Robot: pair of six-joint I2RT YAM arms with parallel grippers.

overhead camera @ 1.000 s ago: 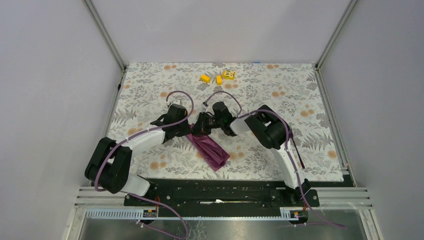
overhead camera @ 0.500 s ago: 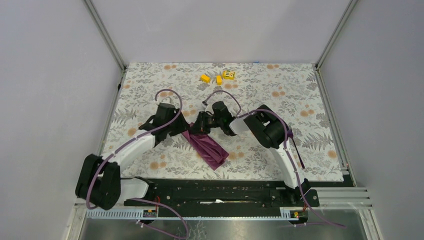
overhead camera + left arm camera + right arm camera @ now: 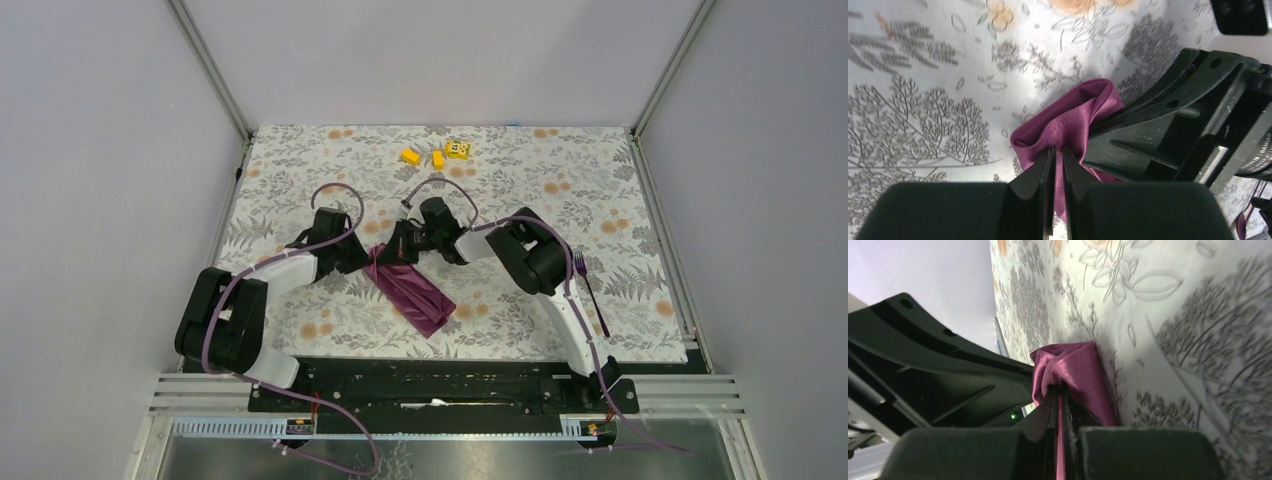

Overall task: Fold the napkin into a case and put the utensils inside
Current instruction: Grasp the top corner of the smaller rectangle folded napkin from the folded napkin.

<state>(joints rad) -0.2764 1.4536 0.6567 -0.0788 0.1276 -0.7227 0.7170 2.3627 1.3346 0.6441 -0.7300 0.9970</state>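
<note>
We hold the napkin (image 3: 418,295) by its far end with both hands: our left hand (image 3: 1057,150) is pinched onto the cloth from the 9 o'clock side, and our right hand (image 3: 1060,390) is clamped on the same bunched end from 2 o'clock, probably to part the layers into a mouth for the utensils. The napkin lies in the middle of the tabletop (image 3: 560,180), a narrow, glossy plum strip running from 11 toward 5 o'clock, creased lengthwise. The fork (image 3: 592,297) lies at its 3 o'clock; we see no spoon.
</note>
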